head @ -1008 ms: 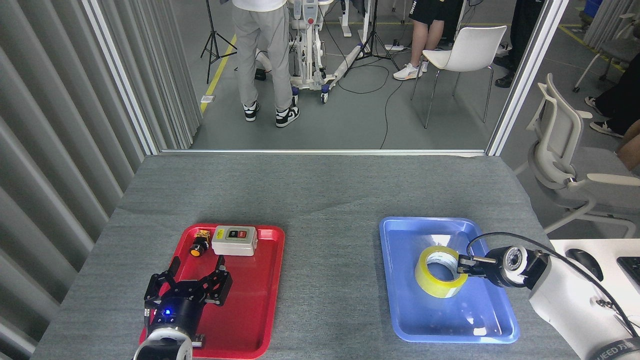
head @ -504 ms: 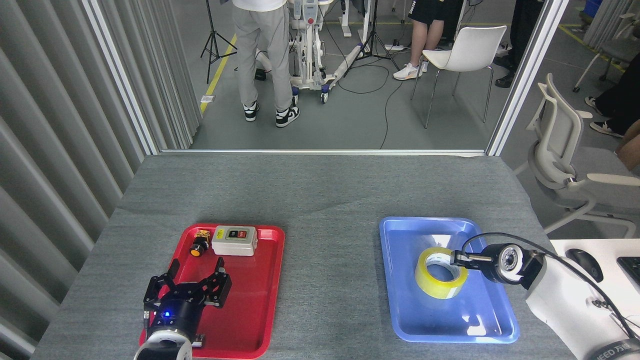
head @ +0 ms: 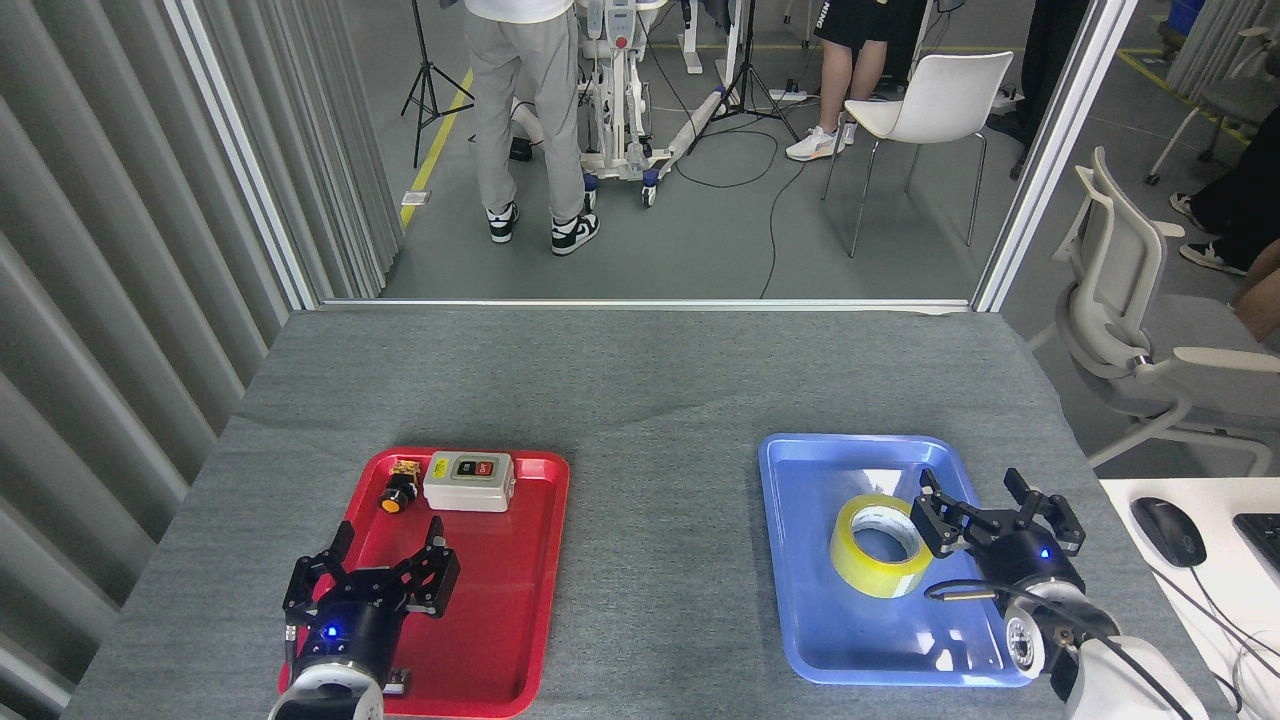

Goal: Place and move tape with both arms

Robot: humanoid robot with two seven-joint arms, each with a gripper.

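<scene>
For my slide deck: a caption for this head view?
Open right gripper beside yellow tape in blue tray; open left gripper over red tray.

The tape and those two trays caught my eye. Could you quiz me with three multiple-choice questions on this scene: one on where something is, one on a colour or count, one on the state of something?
1. Where does the tape lie?
A. in the red tray
B. in the blue tray
C. on the bare table

2. How many things lie in the red tray?
A. three
B. four
C. none

3. How is the right claw?
A. shut on the tape
B. open, beside the tape
C. out of sight

Answers:
1. B: the yellow roll sits flat inside the blue tray.
2. A: a white switch box and a small yellow-capped button lie at its far end, and a small metal piece at its near end.
3. B: its black fingers are spread at the roll's right side, gripping nothing.
</scene>
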